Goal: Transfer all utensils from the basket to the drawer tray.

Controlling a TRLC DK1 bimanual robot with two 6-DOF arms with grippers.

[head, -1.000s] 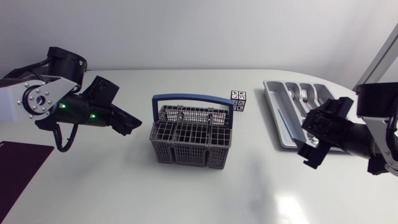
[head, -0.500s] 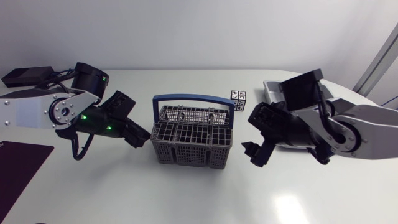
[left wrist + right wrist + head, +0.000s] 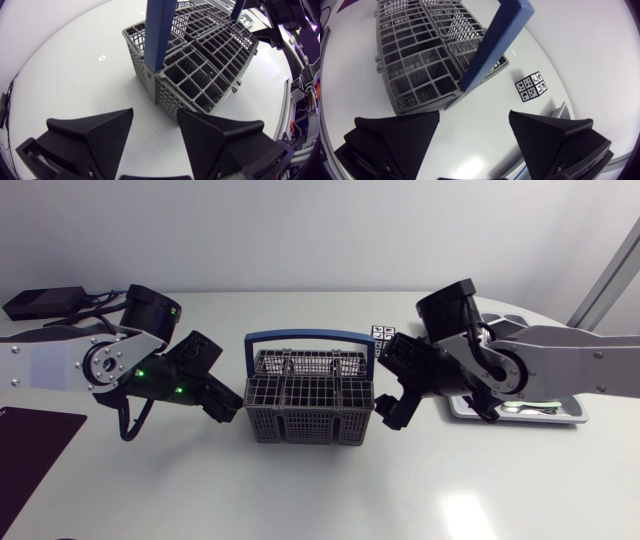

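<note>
Basket: grey plastic grid, upright at mid-tabletop, blue handle arched over it.

Left gripper: just off the basket's left end wall, low over the tabletop. In the left wrist view the fingers are spread apart with nothing between them, and the basket lies ahead of the gap, not touching.

Right gripper: just off the basket's right end wall. Its arm enters from the right and lies across the tray. In the right wrist view the fingers are likewise released. The basket is ahead of them, handle crossing above.

Drawer tray: grey, well to the right of the basket, largely covered by the right arm. Contents cannot be made out.

Marker cube: black-and-white pattern, behind the basket's right rear corner, apart from it. It is also seen beside the basket in the right wrist view.

Dark mat: far left of the basket, at the tabletop edge.
</note>
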